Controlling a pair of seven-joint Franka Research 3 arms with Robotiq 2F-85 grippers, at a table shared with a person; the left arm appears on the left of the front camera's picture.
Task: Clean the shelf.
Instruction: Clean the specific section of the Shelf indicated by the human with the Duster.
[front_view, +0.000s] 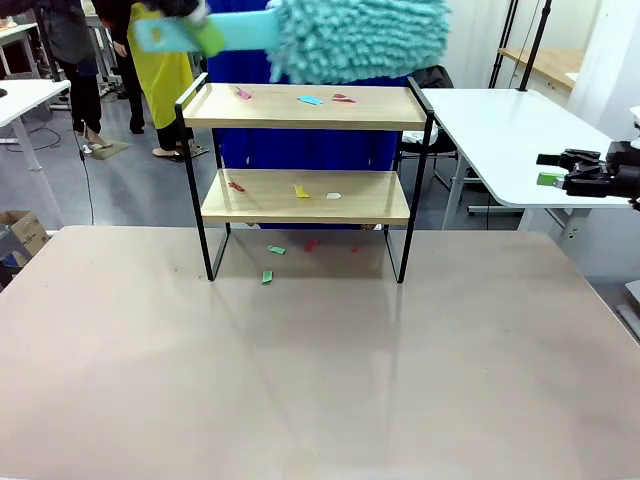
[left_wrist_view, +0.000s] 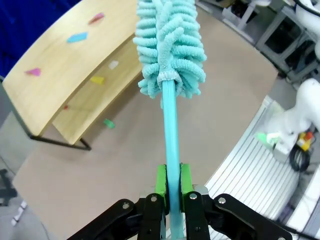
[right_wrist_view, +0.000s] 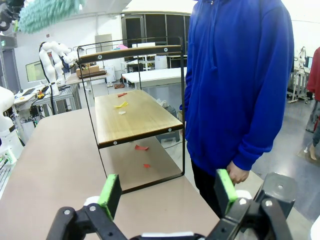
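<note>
— Judging by its thin black frame and two wooden boards, the shelf (front_view: 360, 200) looks light: a hard shove could slide or tip it.

— Where does it stand?

— On the brown table (front_view: 320, 380), with the person (right_wrist_view: 235, 75) in blue just behind it. Paper scraps (front_view: 310, 100) lie on both boards, and a few more beneath the shelf.

— And the grippers?

— The left gripper (left_wrist_view: 171, 187) is clamped on the slim handle of the duster (left_wrist_view: 170, 45), whose fluffy head hangs above the shelf's top board. The right gripper (right_wrist_view: 168, 192) sits off to the right of the shelf, jaws wide, holding nothing.

— If the shelf needs steadying?

— Take a corner upright (front_view: 403, 240) — stiff metal, probably slick. I can't tell whether the feet grip the table. The boards look rigid and smooth and the scraps feather-light, so soft strokes should do.
</note>
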